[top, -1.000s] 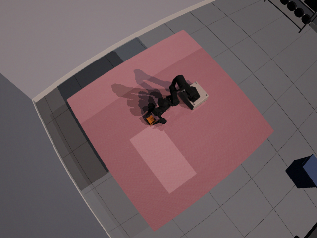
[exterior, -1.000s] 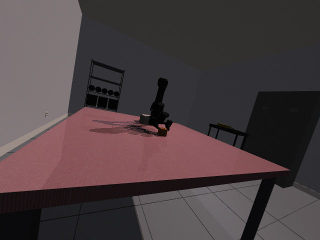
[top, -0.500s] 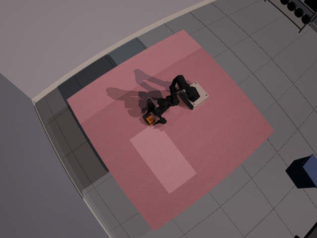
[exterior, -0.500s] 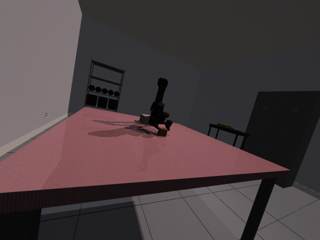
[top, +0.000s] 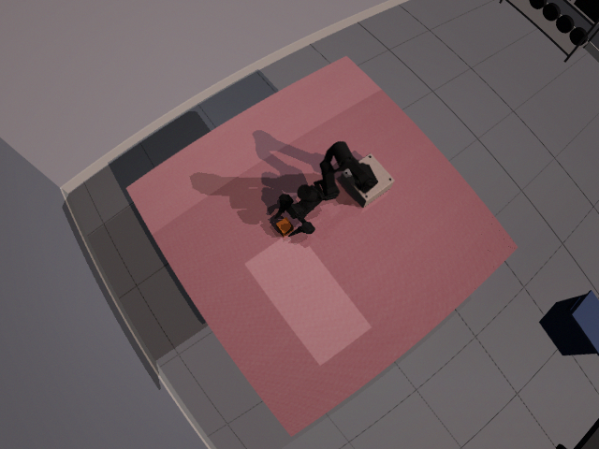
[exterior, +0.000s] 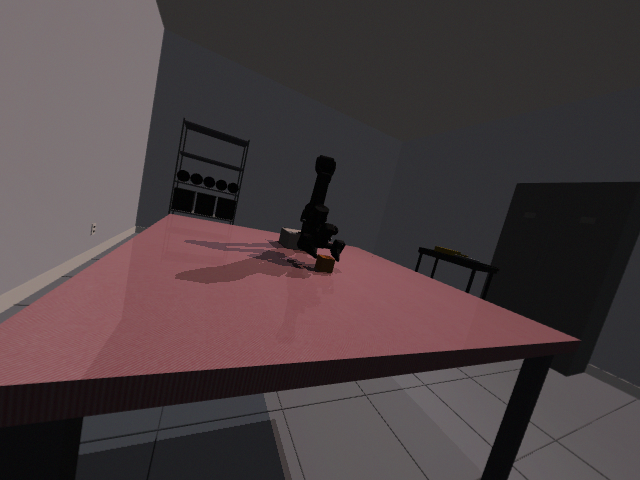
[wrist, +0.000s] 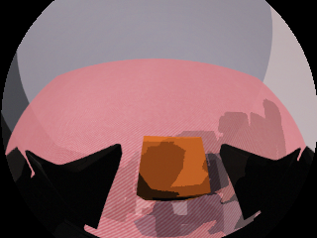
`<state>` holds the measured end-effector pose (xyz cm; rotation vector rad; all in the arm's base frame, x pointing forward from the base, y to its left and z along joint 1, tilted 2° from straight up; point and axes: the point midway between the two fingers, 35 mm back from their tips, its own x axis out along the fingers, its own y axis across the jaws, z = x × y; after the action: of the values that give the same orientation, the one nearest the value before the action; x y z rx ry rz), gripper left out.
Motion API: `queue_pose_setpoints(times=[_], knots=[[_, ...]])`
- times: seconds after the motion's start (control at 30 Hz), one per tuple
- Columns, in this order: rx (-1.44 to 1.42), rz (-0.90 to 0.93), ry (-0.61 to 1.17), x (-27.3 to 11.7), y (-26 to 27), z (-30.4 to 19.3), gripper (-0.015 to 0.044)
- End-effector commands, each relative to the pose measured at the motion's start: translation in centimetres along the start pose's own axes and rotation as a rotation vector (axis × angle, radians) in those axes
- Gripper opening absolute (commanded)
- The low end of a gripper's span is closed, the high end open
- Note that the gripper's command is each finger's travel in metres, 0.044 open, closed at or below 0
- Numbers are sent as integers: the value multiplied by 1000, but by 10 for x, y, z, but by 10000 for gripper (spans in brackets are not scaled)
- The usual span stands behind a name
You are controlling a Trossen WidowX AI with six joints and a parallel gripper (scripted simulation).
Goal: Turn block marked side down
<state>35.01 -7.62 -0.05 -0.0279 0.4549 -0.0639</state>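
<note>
Orange block (wrist: 174,167), resting flat on red table (exterior: 155,310), no marking visible

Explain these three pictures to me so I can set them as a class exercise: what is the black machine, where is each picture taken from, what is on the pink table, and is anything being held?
The black machine is a robot arm bolted to a pale base on the pink table. At its tip is a gripper, two fingers that pinch things.

The first picture looks down from above, the second from the side across the room, and the third from a camera on the arm's wrist, looking out between the fingers.

An orange block rests on the table between the fingers. They are spread wide with a gap on each side, so nothing is held. A paler rectangle is marked on the table nearby.
</note>
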Motion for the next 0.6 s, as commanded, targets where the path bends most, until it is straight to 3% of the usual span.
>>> queue_pose_setpoints(times=[0.0,0.23,0.47,0.57], knots=[[5,4,6,0,0,0,440],[12,2,228,3,-3,17,440],[3,4,472,-42,0,46,440],[2,5,496,-49,0,49,440]])
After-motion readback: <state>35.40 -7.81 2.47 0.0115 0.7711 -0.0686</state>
